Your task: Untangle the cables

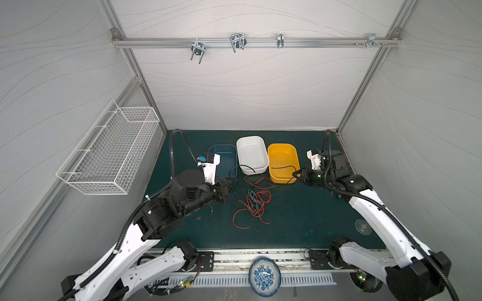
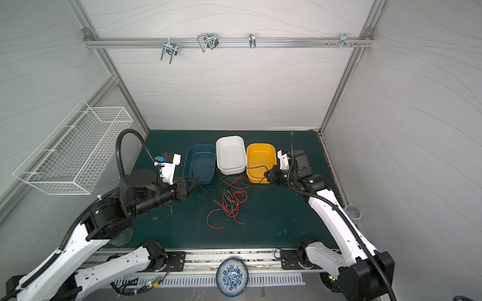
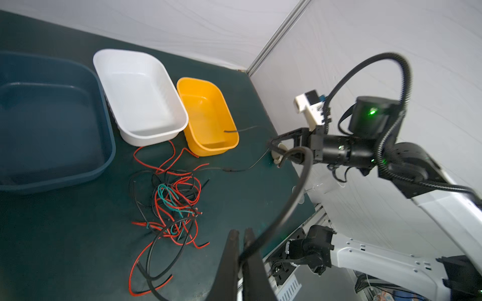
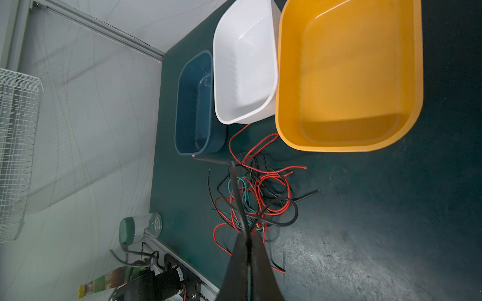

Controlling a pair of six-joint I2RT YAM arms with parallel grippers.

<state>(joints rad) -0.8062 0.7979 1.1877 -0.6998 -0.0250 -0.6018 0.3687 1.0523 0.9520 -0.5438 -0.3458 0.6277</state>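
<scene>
The cables (image 1: 254,202) (image 2: 232,200) lie as a loose tangle of red, black and teal-green strands on the dark green mat in front of three bins; both wrist views show this pile (image 3: 174,203) (image 4: 258,198). My left gripper (image 1: 233,183) (image 3: 241,230) is shut on a black cable (image 3: 300,182) that arcs up from its jaws. At the yellow bin's near corner, my right gripper (image 1: 294,174) (image 4: 247,234) is shut on another black strand (image 4: 236,187). That strand's free end hangs over the yellow bin, and its other part runs down to the tangle.
A blue bin (image 1: 221,153), a white bin (image 1: 251,152) and a yellow bin (image 1: 283,159) stand in a row behind the tangle. A white wire basket (image 1: 112,153) hangs on the left wall. A patterned plate (image 1: 264,276) sits at the front edge, a clear cup (image 1: 362,226) at the right.
</scene>
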